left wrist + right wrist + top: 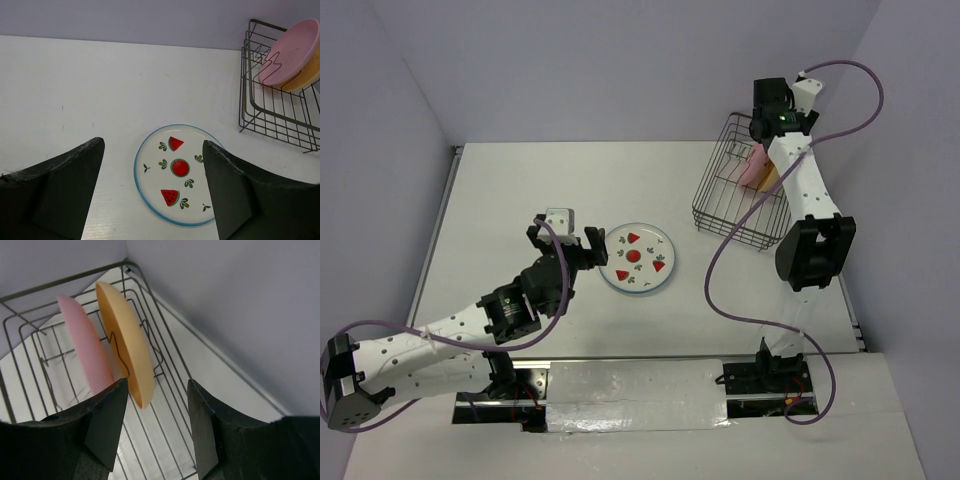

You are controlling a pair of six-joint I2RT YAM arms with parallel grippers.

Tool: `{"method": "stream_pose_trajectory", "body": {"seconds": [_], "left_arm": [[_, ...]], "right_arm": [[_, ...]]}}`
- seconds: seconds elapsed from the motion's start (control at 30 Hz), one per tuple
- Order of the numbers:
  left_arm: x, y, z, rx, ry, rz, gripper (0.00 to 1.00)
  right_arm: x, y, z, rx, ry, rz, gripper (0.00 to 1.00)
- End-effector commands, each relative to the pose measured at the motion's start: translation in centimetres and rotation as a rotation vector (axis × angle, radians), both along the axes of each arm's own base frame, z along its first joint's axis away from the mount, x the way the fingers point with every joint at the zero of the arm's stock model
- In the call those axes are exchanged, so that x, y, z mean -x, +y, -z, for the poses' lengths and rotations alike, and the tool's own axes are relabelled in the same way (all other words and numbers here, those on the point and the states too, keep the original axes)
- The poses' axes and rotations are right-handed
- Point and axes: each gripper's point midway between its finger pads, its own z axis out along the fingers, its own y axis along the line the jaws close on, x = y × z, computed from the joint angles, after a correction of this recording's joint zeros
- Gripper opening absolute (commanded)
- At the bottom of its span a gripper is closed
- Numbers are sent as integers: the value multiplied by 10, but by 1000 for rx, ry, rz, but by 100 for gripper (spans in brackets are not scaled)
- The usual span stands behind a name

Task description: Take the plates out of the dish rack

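Note:
A white plate with red fruit prints lies flat on the table, also in the left wrist view. My left gripper is open and empty just left of it, jaws wide. The black wire dish rack stands at the far right. A pink plate and a yellow-orange plate stand on edge in it. My right gripper is open above the rack, its jaws still short of the yellow-orange plate. In the top view the right gripper hangs over the rack.
Purple walls close the table at the back and both sides. The rack sits close to the right wall. Purple cables trail from both arms over the table's near part.

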Motion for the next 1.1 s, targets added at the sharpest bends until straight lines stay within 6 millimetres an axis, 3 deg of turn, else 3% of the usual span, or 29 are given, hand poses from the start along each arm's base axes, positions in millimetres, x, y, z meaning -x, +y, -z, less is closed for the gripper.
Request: {"method": "stream_pose_trajectory", "body": {"seconds": [0.0,0.4,0.53,0.8,0.93,1.07], "left_arm": [[-1,0,-15,40,-30,-17,91],[0,3,-16,42,-37,-23,92],[-1,3,-16,39,-35,-26,92],[-1,3,-15,33,-34,-27,92],[-2,3,-15,34,-36,-28,92],[-1,3,-15,38,-36,-29,92]], "right_arm": [[-6,-18,-23,62,-24,15,58],[-32,-19,1,57,-7,-24,59],[-41,-20,27,53,33,-14,58],[-43,-28,53,97,89,29,58],[-41,-33,56,115,105,57,56],[-40,-35,55,129,105,66,48]]}}
